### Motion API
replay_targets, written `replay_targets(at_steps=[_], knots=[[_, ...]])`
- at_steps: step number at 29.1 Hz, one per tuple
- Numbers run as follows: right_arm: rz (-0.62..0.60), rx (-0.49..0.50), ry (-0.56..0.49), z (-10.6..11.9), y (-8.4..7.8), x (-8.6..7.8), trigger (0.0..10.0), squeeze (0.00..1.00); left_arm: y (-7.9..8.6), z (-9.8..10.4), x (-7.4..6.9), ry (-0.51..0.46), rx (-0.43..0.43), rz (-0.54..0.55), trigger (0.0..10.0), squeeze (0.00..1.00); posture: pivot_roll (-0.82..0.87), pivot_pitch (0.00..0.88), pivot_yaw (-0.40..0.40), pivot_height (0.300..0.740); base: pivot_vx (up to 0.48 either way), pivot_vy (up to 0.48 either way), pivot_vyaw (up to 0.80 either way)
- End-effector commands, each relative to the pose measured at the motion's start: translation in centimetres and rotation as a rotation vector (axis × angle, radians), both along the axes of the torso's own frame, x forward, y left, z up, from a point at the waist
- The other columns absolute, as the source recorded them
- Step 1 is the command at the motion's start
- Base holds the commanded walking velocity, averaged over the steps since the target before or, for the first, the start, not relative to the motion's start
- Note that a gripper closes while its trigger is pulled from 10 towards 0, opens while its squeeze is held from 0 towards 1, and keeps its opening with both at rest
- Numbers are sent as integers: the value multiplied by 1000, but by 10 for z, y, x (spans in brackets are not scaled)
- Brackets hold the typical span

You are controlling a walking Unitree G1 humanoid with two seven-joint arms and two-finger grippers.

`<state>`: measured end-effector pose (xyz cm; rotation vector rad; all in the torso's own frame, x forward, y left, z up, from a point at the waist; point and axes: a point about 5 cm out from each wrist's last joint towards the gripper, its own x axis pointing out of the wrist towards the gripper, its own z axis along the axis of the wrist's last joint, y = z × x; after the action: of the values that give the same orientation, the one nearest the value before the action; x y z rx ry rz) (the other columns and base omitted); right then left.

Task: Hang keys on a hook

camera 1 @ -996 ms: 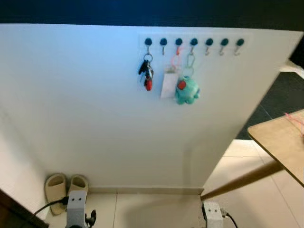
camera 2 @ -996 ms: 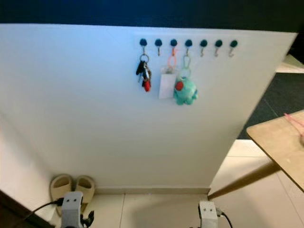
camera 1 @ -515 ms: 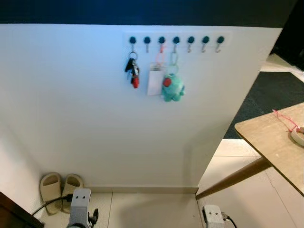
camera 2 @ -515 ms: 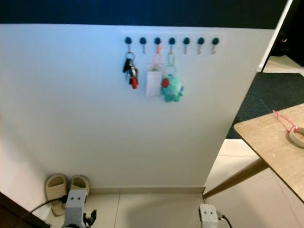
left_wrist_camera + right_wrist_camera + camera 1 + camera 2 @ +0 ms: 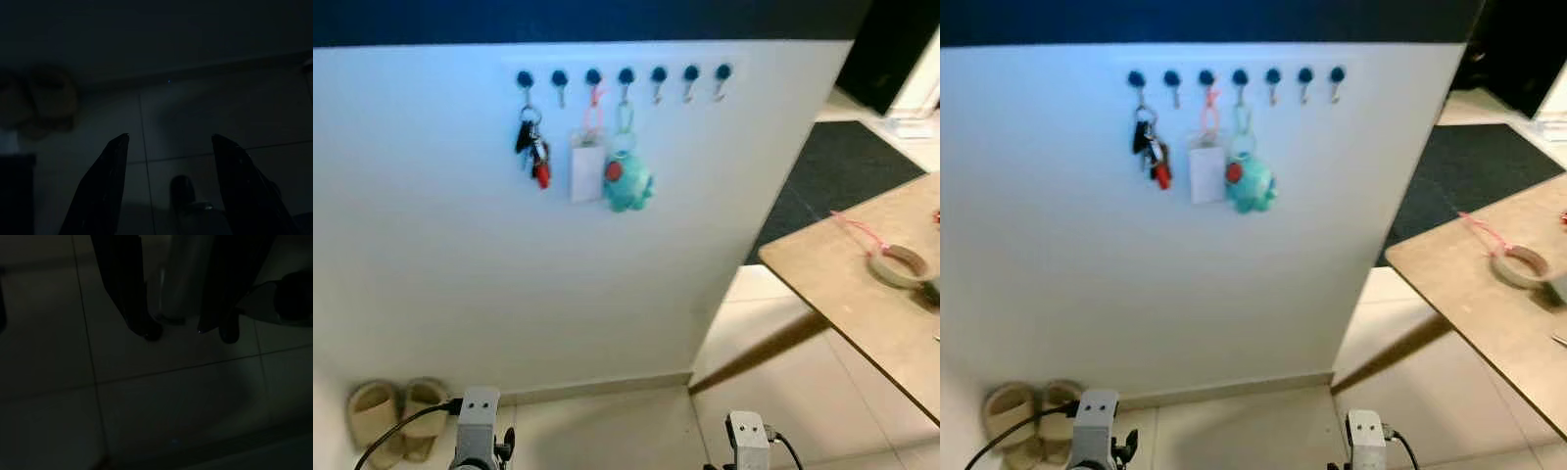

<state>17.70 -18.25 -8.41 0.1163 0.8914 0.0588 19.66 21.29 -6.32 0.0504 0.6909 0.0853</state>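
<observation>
Hanging from the first hook (image 5: pixel 525 78) on the white wall, the keys (image 5: pixel 530 152) looked already put away. Both arms hung low over the floor, the left end effector (image 5: pixel 168 142) and right end effector (image 5: pixel 181 330) each spread apart and holding nothing.

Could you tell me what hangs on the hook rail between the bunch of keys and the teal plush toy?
In the left eye view, a white card on a pink loop hangs between the keys and the teal plush toy, with one bare hook beside the keys.
</observation>
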Motion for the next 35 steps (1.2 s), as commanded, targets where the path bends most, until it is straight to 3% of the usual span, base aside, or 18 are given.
replay_targets(at_steps=[1,35], knots=[[-5,-6,30,-4,-2,-9,10000,0,-2,0,-2,-7,11,-14,10000,0,40,52,-5,740,0,0,-800],[26,-7,23,-3,2,-5,10000,0,0,1,-4,-41,-10,37,10000,0,47,70,-18,740,0,0,-800]])
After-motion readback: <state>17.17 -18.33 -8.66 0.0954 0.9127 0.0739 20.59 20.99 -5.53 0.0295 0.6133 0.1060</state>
